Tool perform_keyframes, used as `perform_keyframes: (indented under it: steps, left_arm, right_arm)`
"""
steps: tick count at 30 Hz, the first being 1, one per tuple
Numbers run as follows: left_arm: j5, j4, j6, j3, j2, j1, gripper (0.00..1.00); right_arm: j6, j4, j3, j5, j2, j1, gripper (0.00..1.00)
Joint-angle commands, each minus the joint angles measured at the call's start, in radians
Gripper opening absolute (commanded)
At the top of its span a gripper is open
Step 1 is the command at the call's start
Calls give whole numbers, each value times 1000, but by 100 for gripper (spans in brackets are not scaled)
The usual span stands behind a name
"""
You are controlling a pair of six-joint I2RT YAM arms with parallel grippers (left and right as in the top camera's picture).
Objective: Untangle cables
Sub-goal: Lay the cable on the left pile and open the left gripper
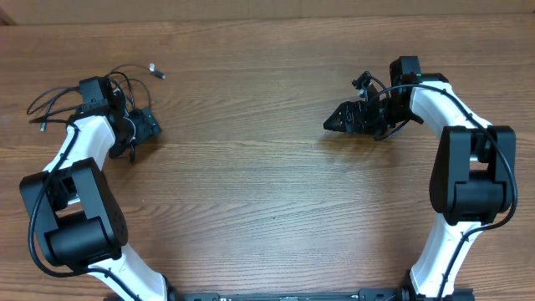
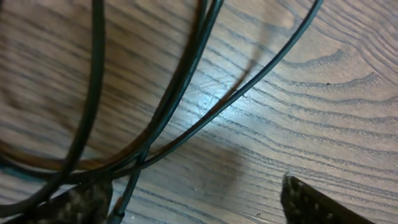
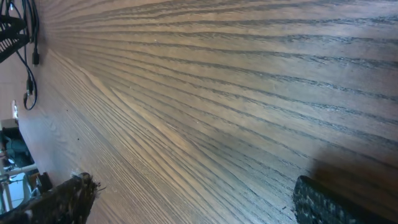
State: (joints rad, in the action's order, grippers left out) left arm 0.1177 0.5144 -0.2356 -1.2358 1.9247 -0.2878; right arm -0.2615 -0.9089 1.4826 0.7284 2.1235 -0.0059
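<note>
Closest to my left wrist lens are the thin black flexible cables (image 2: 180,93). Several strands fan across the wood and gather toward the bottom-left corner, where one runs over a dark woven fingertip (image 2: 81,202). On that arm the left jaws are spread wide, one tip at each lower corner of the view. The strands lie loose between them, and nothing is pinched that I can see. I read that low, open stance as a position for picking one strand out of the gather, though I can't say which.

From overhead, the cables (image 1: 52,104) sit at the far left of the brown wood-grain tabletop (image 1: 267,201) as open loops around the white-and-black left arm (image 1: 84,155). One small silver-tipped plug end (image 1: 155,71) lies just beyond the loops. They look more like slack loops than a tight knot, but the arm hides the middle, so I cannot tell whether strands cross there.

Well apart on the other side is the white-and-black right arm (image 1: 456,159). Its right jaws are spread over bare wood with nothing between them, and the right wrist view shows only grain between the two tips. My guess is that it is parked there to take a freed end and draw it away from the pile.

No brand, label or readable writing shows on the cables, arms or tabletop.
</note>
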Motion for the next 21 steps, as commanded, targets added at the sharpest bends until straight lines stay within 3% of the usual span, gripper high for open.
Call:
perform_keyframes:
  steps: [1,4,7,10,15,21]
  left_arm:
    - [34,-3,23,8,14,0,94]
    - [132,2,30,2,14,0,99]
    - [303,5,31,-6,14,2,100]
    - [373,5,31,-6,14,8,100]
    - [286,26,34,-6,14,61,100]
    - [174,59,147,-5,15,169,100]
  right_arm:
    - [3,3,-3,5,12,5,100]
    - [3,3,-3,5,12,5,100]
    - [3,4,-3,5,12,5,100]
    - [3,4,-3,5,12,5,100]
    - [3,5,-3,5,12,5,100]
    - [3,8,-3,5,12,5,100]
